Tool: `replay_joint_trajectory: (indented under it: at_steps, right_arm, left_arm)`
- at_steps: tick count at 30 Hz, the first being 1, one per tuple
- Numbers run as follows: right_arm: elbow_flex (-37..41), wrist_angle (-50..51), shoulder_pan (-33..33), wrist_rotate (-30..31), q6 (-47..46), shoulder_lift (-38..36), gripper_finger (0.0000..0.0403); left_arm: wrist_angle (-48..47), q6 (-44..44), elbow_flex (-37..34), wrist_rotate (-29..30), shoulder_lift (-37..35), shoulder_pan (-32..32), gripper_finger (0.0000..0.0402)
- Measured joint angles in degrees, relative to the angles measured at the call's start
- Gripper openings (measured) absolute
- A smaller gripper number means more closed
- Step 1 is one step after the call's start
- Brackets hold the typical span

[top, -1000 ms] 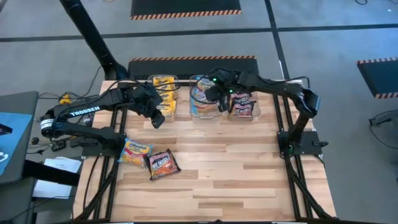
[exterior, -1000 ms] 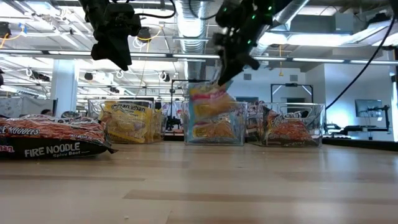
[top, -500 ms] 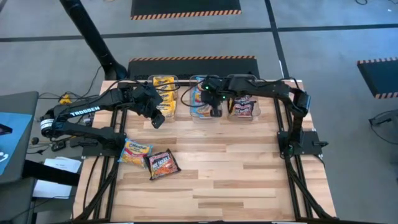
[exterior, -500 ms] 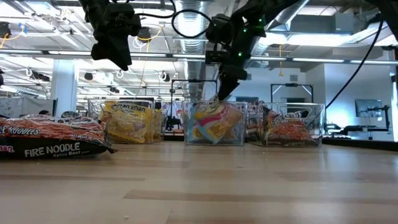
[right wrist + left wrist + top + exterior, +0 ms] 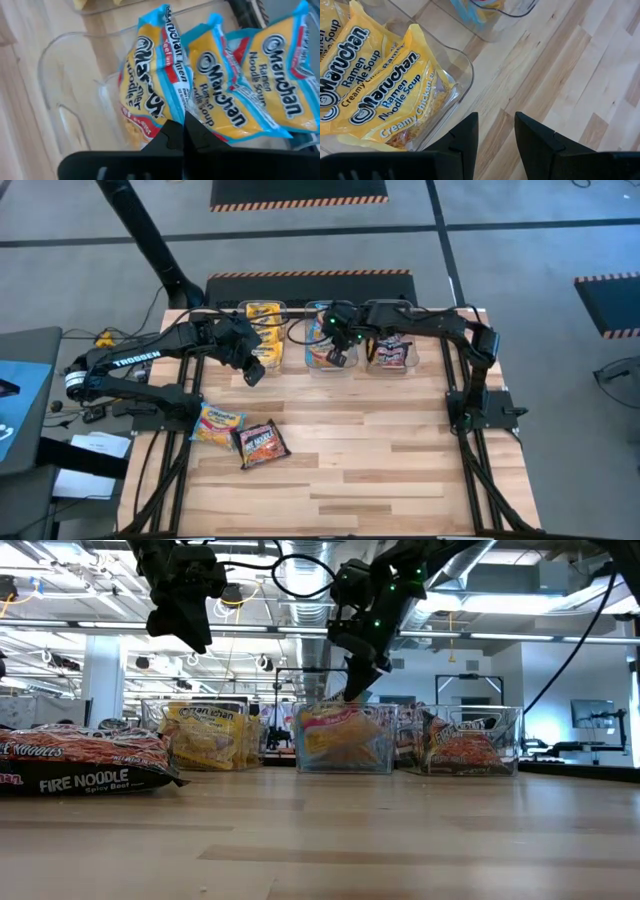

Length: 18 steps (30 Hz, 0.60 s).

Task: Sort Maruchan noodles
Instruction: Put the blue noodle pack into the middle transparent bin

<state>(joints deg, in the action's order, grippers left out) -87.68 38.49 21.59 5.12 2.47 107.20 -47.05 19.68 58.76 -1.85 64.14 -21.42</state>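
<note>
We see the Maruchan noodles sorted by kind into three clear bins along the table's far edge. The light blue and yellow packets (image 5: 210, 90) lie in the middle bin (image 5: 322, 350), the yellow creamy chicken packets (image 5: 380, 95) in the left bin (image 5: 262, 330), and the black-red packets (image 5: 391, 354) in the right bin (image 5: 470, 740).

The right gripper (image 5: 182, 131) hangs just above the middle bin — its fingers pressed together, holding a light blue and yellow packet by its edge, their tips over the blue packets. The left gripper (image 5: 495, 132) hovers above the table just beside the left bin's near corner, its fingers part-way apart and empty.

Two packets lie loose near the table's left front — a yellow-orange packet (image 5: 217, 421) and, touching it, a black-red Fire Noodle packet (image 5: 261, 444), well apart from the bins.
</note>
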Motion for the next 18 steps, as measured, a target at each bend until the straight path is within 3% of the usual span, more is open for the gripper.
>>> replay_joint_trajectory:
  at_steps: [6,18]
  right_arm:
    - [0.00,0.14,-0.74,-0.03,2.05,0.00,0.0018]
    - [0.00,0.23,-0.44,1.04,2.46,0.00,0.0122]
  left_arm:
    - [0.00,0.00,0.00,0.00,0.00,-0.01,0.0114]
    - [-0.08,0.00,0.00,-0.02,0.00,-0.01,0.0114]
